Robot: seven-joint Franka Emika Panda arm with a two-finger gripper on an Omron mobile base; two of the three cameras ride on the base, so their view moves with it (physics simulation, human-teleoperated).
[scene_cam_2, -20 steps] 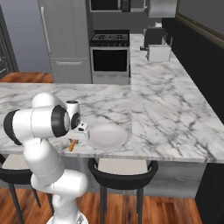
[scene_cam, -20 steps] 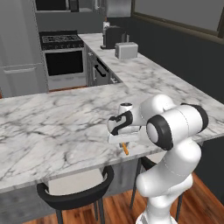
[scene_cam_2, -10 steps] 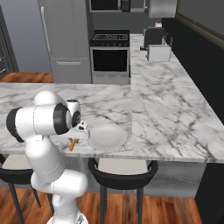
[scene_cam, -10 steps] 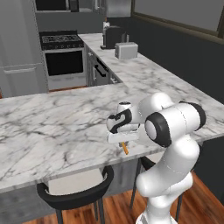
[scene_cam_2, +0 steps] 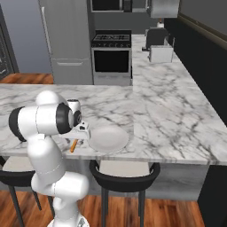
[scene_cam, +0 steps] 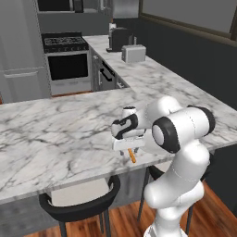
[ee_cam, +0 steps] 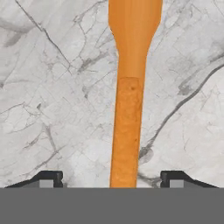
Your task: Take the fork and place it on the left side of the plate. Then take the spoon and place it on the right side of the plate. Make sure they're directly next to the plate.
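At the counter's front edge: gripper [ee_cam: 112, 177] spread wide over the fork [ee_cam: 129, 87].
Both fingertips [ee_cam: 49, 177] stand clear of the orange handle, 1 on each side, nothing clamped. The fork lies flat on the marble counter [scene_cam: 55, 139], just left of the plate [scene_cam_2: 107, 138].

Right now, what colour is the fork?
Bright orange; the fork shows best in the hand view.

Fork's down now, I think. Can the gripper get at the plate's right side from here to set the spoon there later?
Probably yes. The gripper stands open over the fork, which lies on the counter just left of the plate. The marble right of the plate looks bare, so nothing seems to block it. I can't spot the spoon.
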